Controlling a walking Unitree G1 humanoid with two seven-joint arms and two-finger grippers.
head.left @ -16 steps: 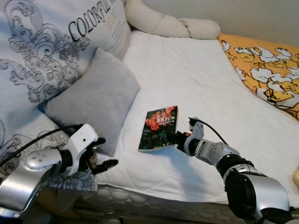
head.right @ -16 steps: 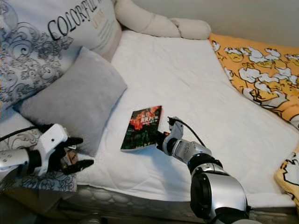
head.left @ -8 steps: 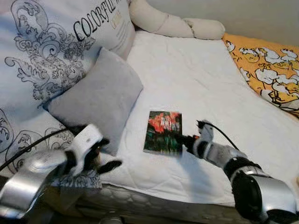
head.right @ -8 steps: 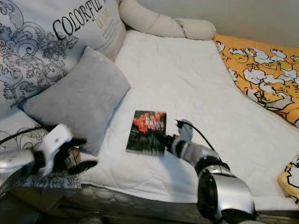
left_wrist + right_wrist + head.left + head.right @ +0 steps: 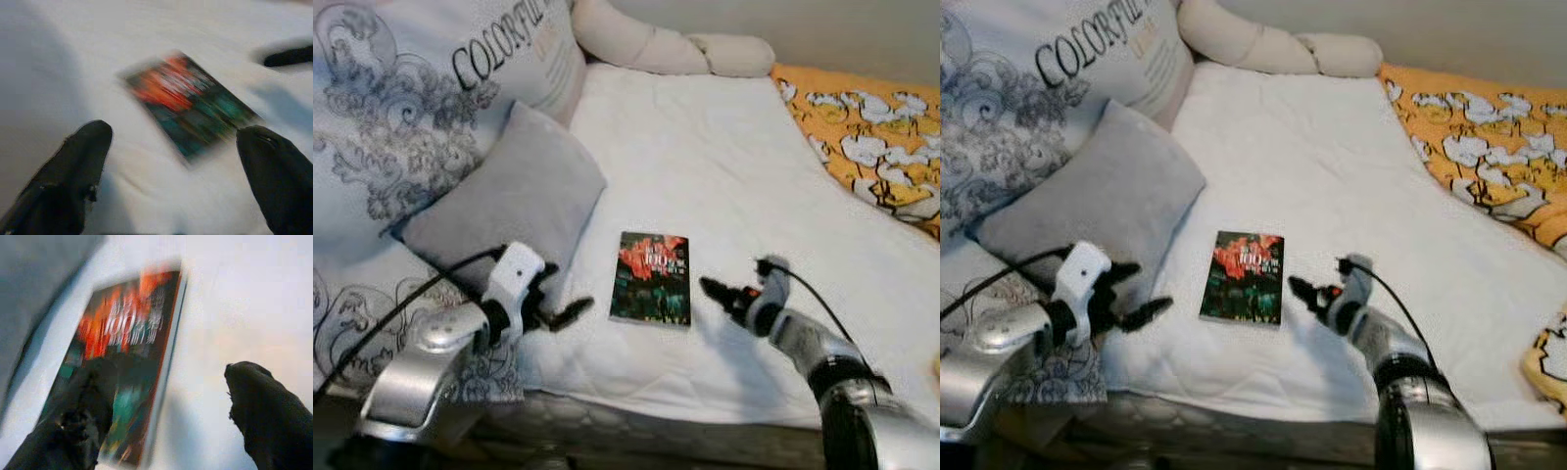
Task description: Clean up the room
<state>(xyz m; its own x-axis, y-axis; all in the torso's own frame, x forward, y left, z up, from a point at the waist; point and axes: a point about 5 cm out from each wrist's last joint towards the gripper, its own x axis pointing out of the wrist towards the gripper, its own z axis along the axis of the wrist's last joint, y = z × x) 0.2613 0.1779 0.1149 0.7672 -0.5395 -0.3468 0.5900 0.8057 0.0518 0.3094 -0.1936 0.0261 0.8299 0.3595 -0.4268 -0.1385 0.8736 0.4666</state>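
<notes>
At the near edge of the bed point(image 5: 724, 176), the two grippers are being held low over the white sheet, one on each side of a paperback book point(image 5: 651, 277). The left gripper point(image 5: 563, 313) is being kept just beside the grey cushion point(image 5: 499, 211), its fingers spread apart and holding nothing, and in the left wrist view the book point(image 5: 188, 110) is being framed between the two black fingers point(image 5: 78, 161). The right gripper point(image 5: 722, 294) is being held near the book's right edge, apart from it, with its jaws released as well; in the right wrist view the dark cover with the red picture point(image 5: 122, 352) is lying ahead of the fingers.

The book is lying flat on the sheet, not touched by either gripper. The step in hand is judged to be the drawing back from this book after setting it down. For the next move, both grippers probably need to be moved away, leaving the book lying flat on soft bedding.

Farther back, a large printed pillow point(image 5: 431, 88) is leaning behind the cushion, a long cream bolster point(image 5: 666, 49) is lying at the far end, and an orange patterned blanket point(image 5: 862, 137) is spread on the right.
</notes>
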